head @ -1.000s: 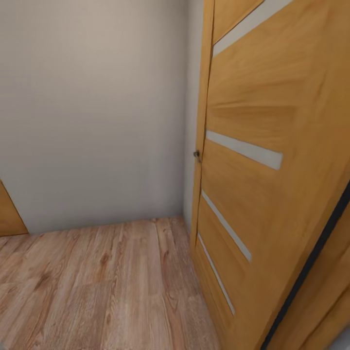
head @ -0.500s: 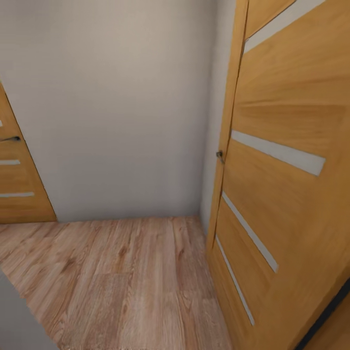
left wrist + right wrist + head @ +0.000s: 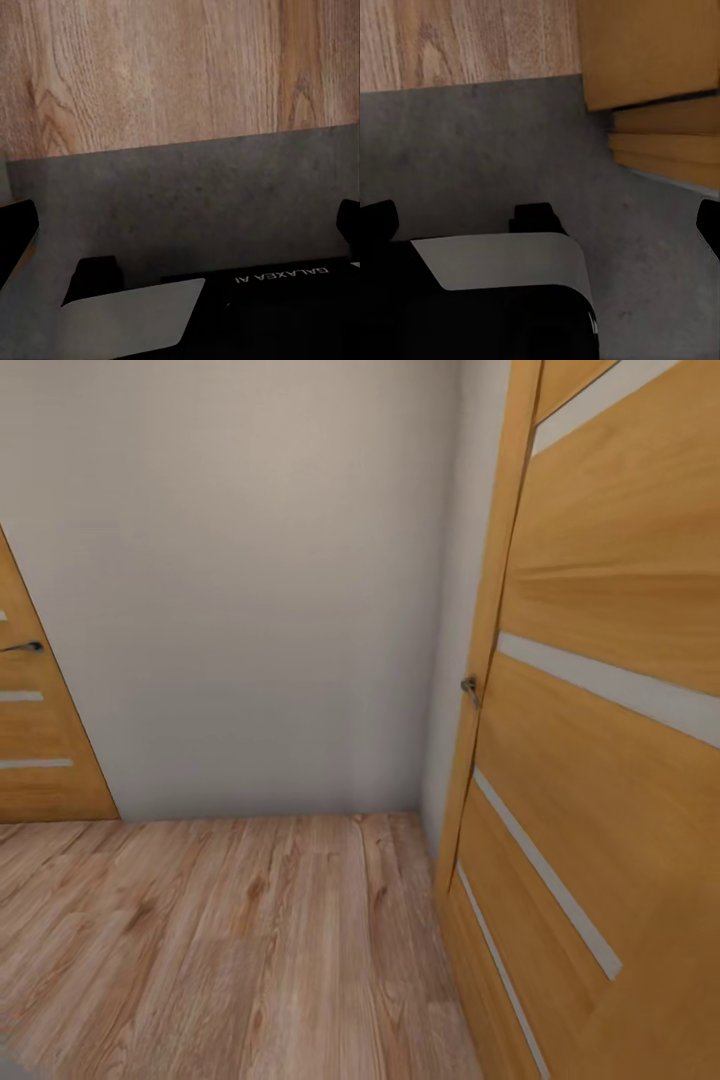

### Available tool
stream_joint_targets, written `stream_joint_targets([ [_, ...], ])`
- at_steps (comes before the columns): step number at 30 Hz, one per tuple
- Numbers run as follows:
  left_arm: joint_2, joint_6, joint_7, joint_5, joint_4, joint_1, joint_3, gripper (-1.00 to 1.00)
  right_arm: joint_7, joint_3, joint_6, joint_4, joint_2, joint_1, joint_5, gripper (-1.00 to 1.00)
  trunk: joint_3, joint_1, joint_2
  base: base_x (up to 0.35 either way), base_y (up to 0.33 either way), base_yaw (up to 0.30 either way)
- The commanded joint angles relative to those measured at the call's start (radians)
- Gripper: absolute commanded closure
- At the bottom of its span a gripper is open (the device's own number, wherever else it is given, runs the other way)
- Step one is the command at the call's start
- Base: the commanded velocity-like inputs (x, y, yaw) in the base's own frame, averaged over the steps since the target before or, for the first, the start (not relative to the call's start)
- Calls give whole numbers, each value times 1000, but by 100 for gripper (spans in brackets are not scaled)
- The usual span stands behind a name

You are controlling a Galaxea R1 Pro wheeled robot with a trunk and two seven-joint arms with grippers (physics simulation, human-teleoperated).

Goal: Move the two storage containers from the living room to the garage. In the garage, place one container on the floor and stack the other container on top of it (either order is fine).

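Observation:
The two storage containers are out of view. My left gripper is open, its black fingertips at the frame's two edges with nothing between them. Below it lies grey concrete floor, which meets light wood planks along a straight line. My right gripper is open too and holds nothing. It hangs over the same concrete, close to the foot of an orange-wood door.
An orange-wood door with frosted strips and a small handle stands open close on the right. Ahead is a plain white wall, with a second like door at the left. Wood plank floor runs to the wall.
The whole head picture has shifted: the camera has turned left. The right door sits further right in the picture and more of the left door has come into sight.

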Motion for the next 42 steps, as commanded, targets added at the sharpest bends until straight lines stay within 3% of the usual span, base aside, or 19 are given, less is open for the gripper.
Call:
stream_joint_targets([
  [1, 0, 4, -3, 8, 0, 0, -8, -100, -1, 8, -5, 3, 1, -1, -10, -100, -1, 1, 0, 320, 0, 0],
  [42, 1, 2, -2, 8, 0, 0, -8, -100, -1, 8, -9, 2, 0, -1, -10, -100, -1, 1, 0, 316, 0, 76],
])
